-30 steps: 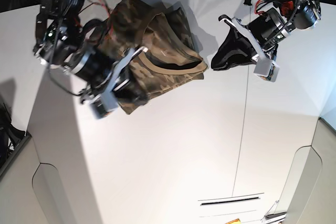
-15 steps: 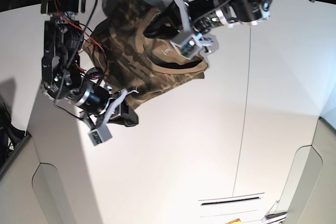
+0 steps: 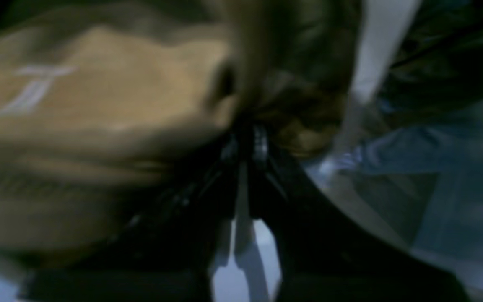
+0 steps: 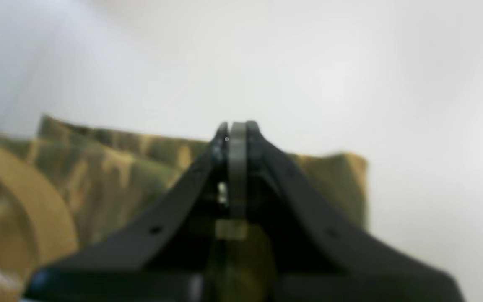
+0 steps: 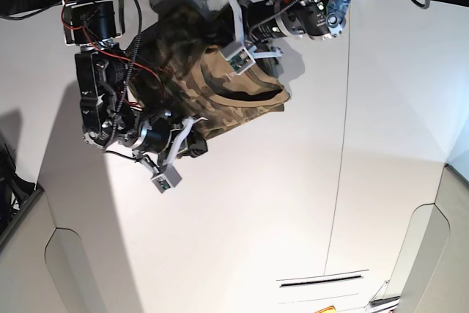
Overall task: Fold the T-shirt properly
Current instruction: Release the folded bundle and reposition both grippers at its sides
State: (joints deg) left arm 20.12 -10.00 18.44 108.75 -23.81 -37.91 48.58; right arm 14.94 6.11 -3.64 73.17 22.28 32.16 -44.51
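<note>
t-shirt (image 5: 194, 71) lies bunched at the far edge of the white worktop (image 5: 293, 203), collar and tan inner neck turned up, not spread flat. left end effector (image 3: 247, 138) is down in the neck area, fingers pressed together with cloth crowding right against the tips; wrist view is blurred, so whether it pinches fabric or just sits closed against it, cannot tell. right end effector (image 4: 235, 130) is at the near-left edge of the heap, fingers drawn tight together; its wrist view shows camouflage cloth behind and below the tips, and a greenish strip low between the fingers could be fabric, though that is not clear. risks, as judged from here: if either grip has caught more than one layer, lifting would drag the whole bundle instead of opening it. if the left has only a sliver of collar, the cloth could slip out mid-pull. the two arms work close over one small heap, so pulling in uneven directions could twist the shirt further, or push it off the far edge.
</note>
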